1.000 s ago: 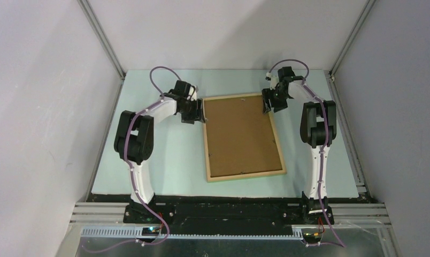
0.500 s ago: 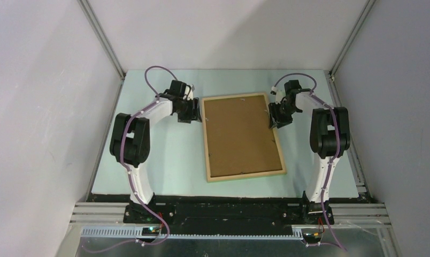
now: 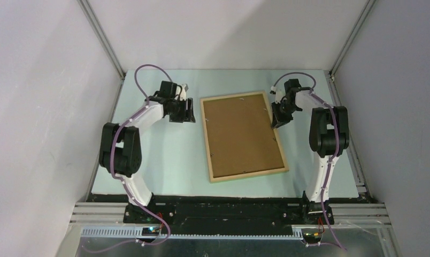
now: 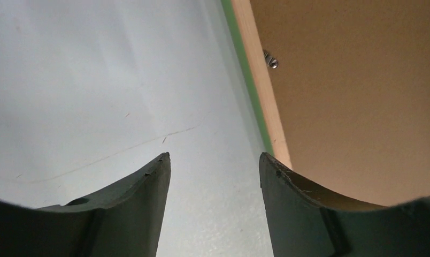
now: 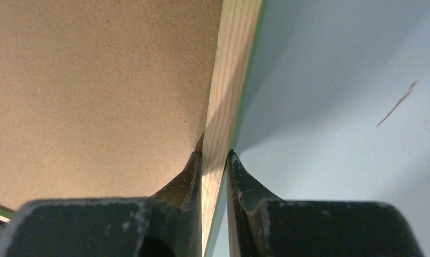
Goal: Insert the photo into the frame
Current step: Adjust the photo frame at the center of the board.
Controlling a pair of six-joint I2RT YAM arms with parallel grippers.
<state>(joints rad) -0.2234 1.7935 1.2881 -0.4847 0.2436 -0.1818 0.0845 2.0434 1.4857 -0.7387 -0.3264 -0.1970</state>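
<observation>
The frame (image 3: 205, 140) lies back-up in the middle of the table, pale wood rails with a green edge, and a brown backing board (image 3: 239, 134) fills it. My right gripper (image 3: 277, 120) is shut on the frame's right rail (image 5: 231, 69), one finger on the board side (image 5: 95, 80) and one on the outer side. My left gripper (image 3: 189, 111) stands open just left of the frame's left rail (image 4: 261, 91), its jaws (image 4: 214, 156) over bare table with nothing between them. The photo is hidden from every view.
A small metal tab (image 4: 271, 62) sits on the backing board near the left rail. The pale table mat (image 3: 164, 160) is bounded by grey walls on three sides and a black rail (image 3: 229, 201) at the near edge.
My right gripper has closed on the frame's right rail. My left arm has drawn back to the left, off the frame's left edge, staying open. The frame has turned slightly.
</observation>
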